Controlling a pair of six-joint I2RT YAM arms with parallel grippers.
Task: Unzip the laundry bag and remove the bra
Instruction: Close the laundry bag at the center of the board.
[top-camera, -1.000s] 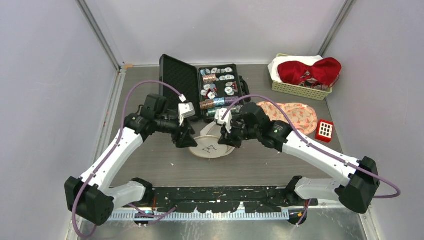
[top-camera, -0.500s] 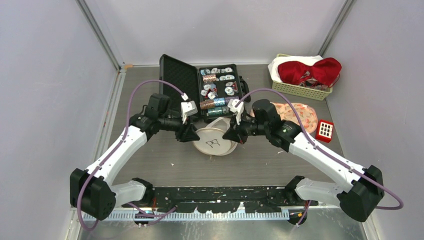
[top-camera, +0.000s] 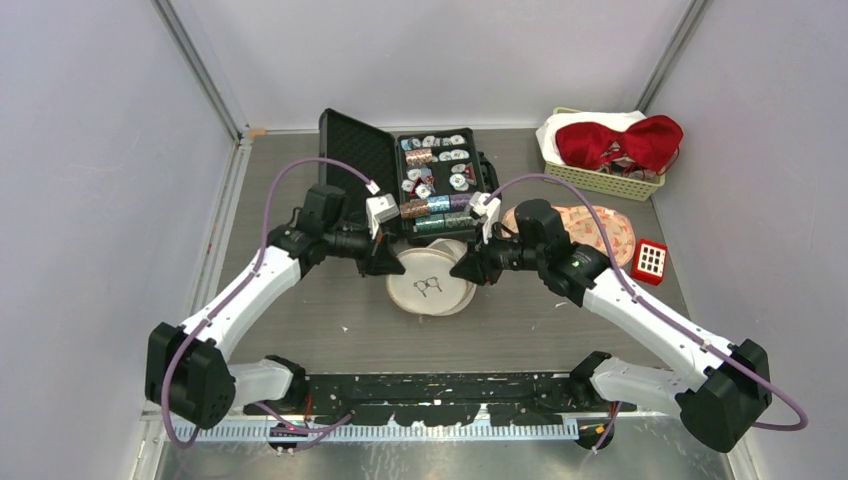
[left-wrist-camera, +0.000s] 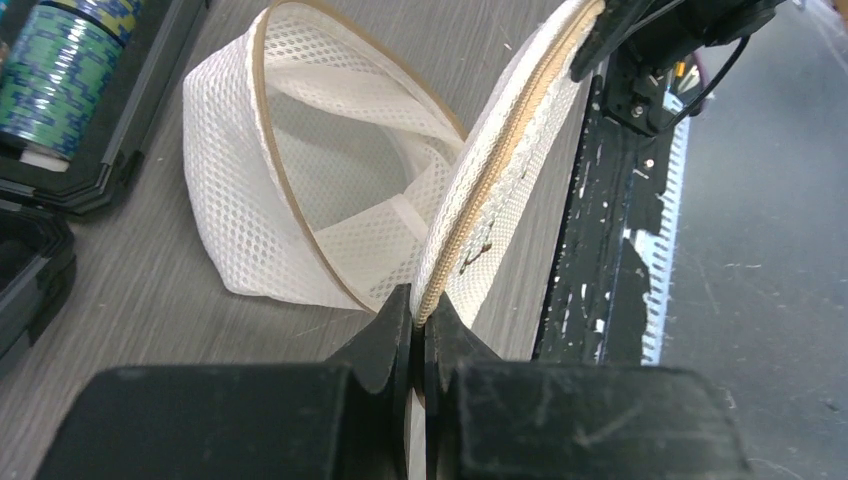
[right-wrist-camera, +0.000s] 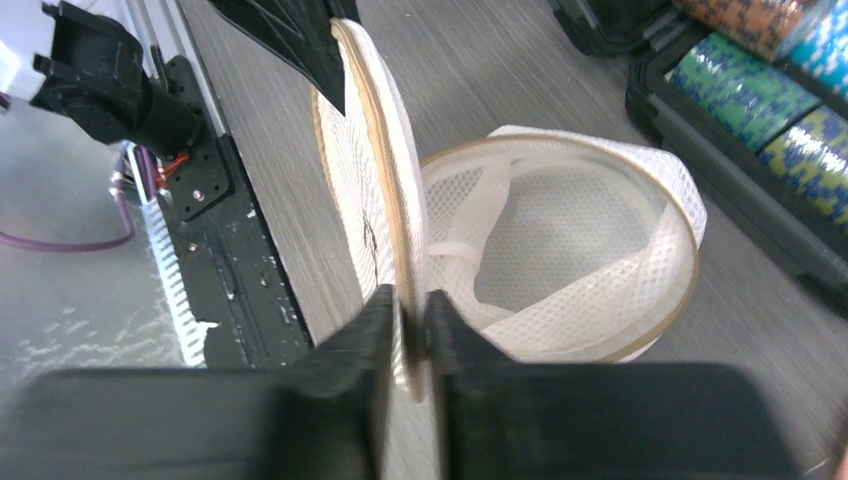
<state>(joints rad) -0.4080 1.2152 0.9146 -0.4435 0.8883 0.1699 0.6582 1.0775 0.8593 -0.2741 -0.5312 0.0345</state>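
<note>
Laundry bag (top-camera: 432, 288): one, white, at the middle of the grey wood-grain table (top-camera: 330, 320), unzipped into two joined parts. Its body (left-wrist-camera: 240, 230) is a short honeycomb-mesh drum with a tan bound rim, resting on the table, mouth turned up toward the lid. Its lid (left-wrist-camera: 510, 170) is a round mesh disc edged with a tan zipper, lifted off the drum and held on edge. In the top view the disc's printed face is tipped toward 6 o'clock, and the line across it between the two grips runs from 9 to 3 o'clock.

Two grippers hold it. The left gripper (left-wrist-camera: 420, 318) is pressed together on the lid's zipper edge at 9 o'clock. The right gripper (right-wrist-camera: 410, 305) has the opposite edge, at 3 o'clock, between narrowly parted black fingers, pinching it.

One black hard case (top-camera: 365, 160) lies open at 12 o'clock, its lid lined with foam and its tray filled with rows of poker chips (top-camera: 430, 205). One pale woven plastic basket (top-camera: 600, 180) sits at 2 o'clock with one glossy red bra (top-camera: 620, 140) on white cloth. One flat pink patterned fabric piece (top-camera: 600, 228) and one small red block (top-camera: 650, 260) with white squares lie toward 3 o'clock.
</note>
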